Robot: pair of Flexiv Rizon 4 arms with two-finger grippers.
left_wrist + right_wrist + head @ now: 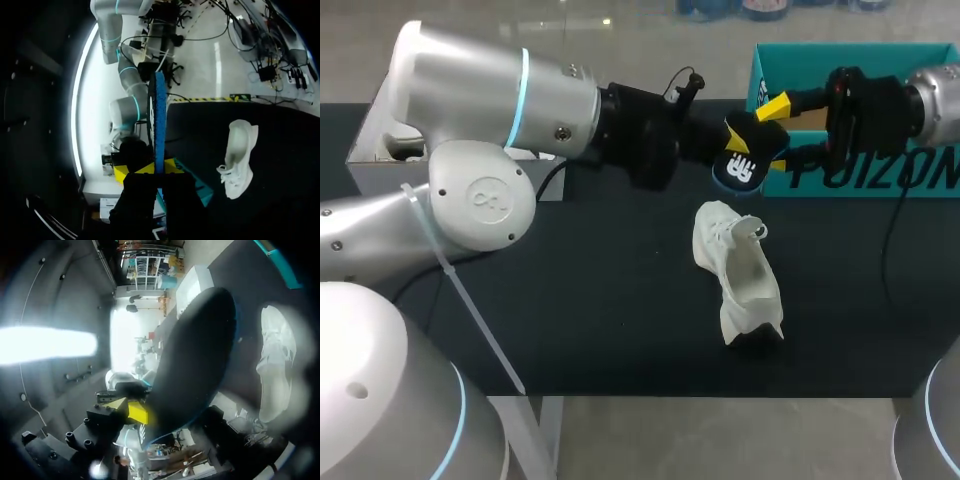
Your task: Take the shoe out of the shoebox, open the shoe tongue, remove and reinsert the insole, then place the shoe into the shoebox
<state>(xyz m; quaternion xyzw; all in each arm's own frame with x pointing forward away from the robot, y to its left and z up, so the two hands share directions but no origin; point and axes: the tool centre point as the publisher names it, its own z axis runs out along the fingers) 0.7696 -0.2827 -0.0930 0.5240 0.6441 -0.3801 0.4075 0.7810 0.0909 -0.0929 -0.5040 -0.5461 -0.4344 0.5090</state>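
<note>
Squeezed insole [159, 115] tight in left gripper [156, 170] | could not tell hold of right gripper [775, 108] | spotted shoe [740, 270] lying below both, toe toward shoebox [760, 60], heel toward robot.

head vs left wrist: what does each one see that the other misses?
Head only: the insole showing its dark face with a white logo, and the silver links of the left arm. Left wrist only: the insole edge-on, standing in the left gripper. Both: the white shoe on the black table, and the teal shoebox.

A robotics lab: my left arm [470, 90] and right arm [932, 92] flank a black table [610, 320].
</note>
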